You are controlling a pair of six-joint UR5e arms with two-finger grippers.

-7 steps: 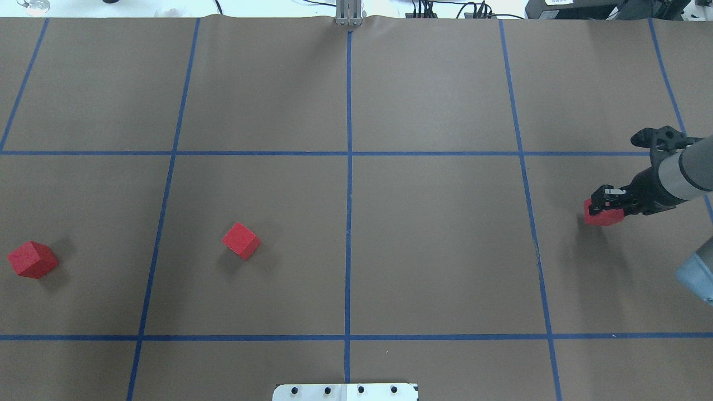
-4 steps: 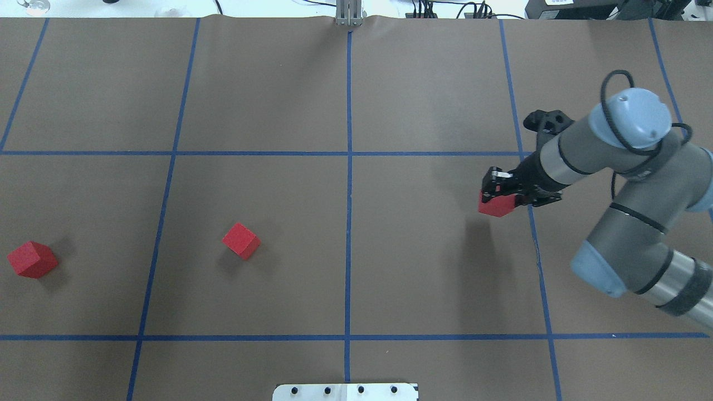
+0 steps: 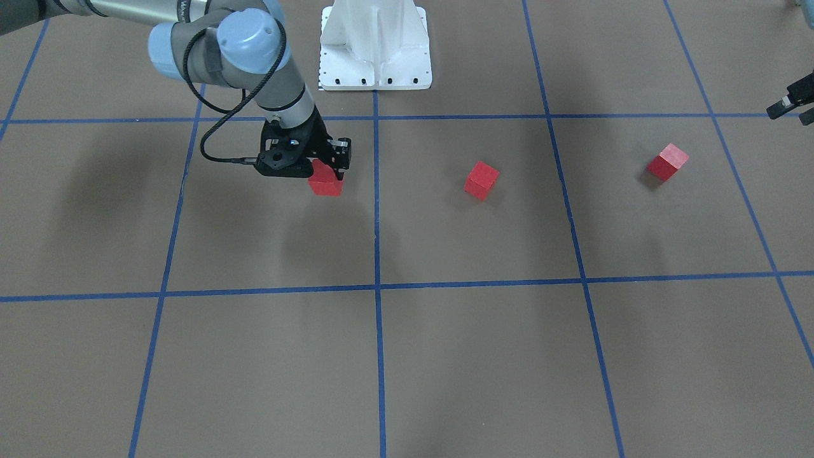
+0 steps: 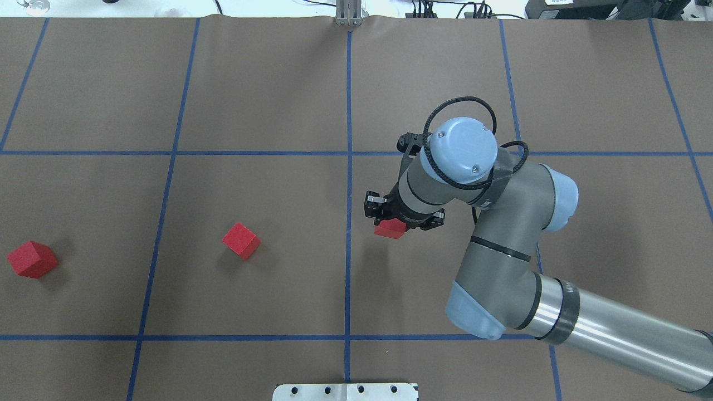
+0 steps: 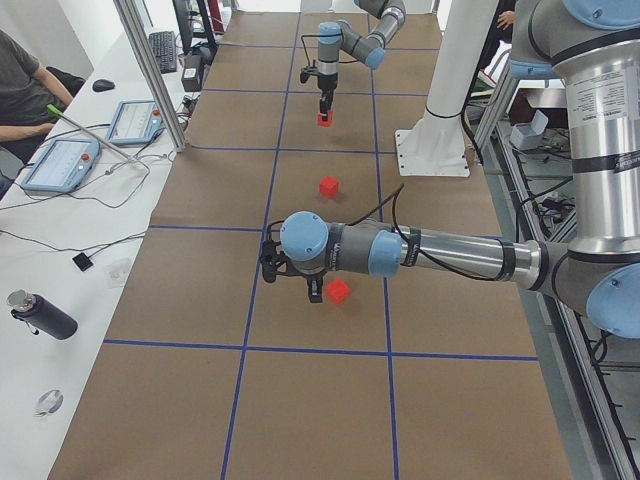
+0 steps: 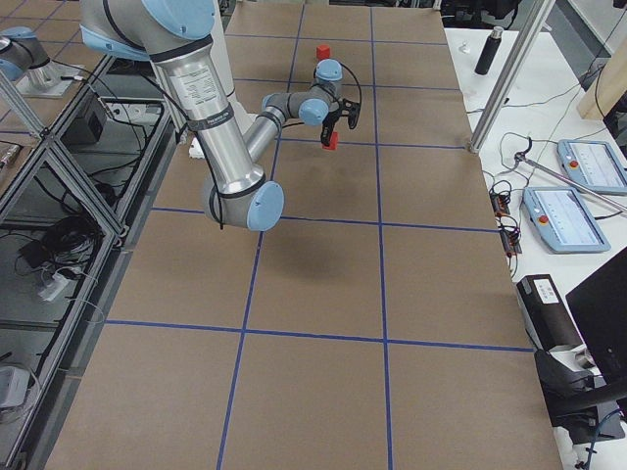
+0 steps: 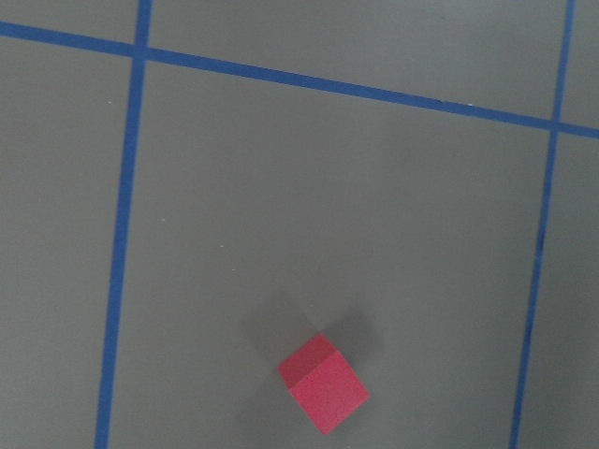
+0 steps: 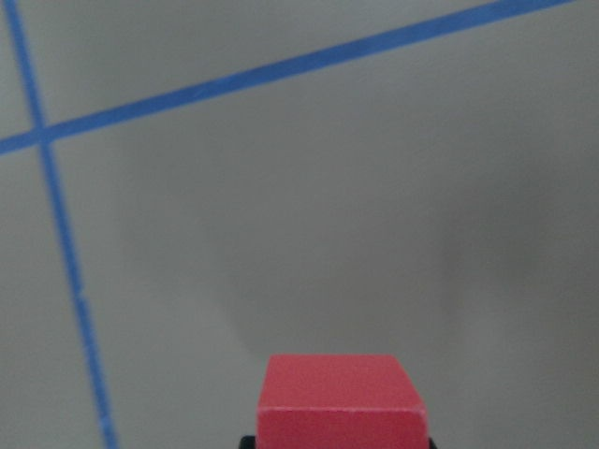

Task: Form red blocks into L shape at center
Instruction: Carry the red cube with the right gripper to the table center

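My right gripper is shut on a red block and holds it just above the brown floor, slightly right of the central blue tape line at the center. The front view shows that block under the right gripper; the right wrist view has the block at its bottom edge. Two more red blocks lie on the robot's left: a middle one and a far one. My left gripper hangs beyond the far block, fingers apart, holding nothing.
The robot's white base plate sits at the near table edge, its pedestal behind the blocks. In the exterior left view, a desk alongside the table carries tablets and a bottle, and a seated person is there.
My right arm has swept from the table's right edge leftward to the central line, carrying the red block. The other two blocks have not moved.
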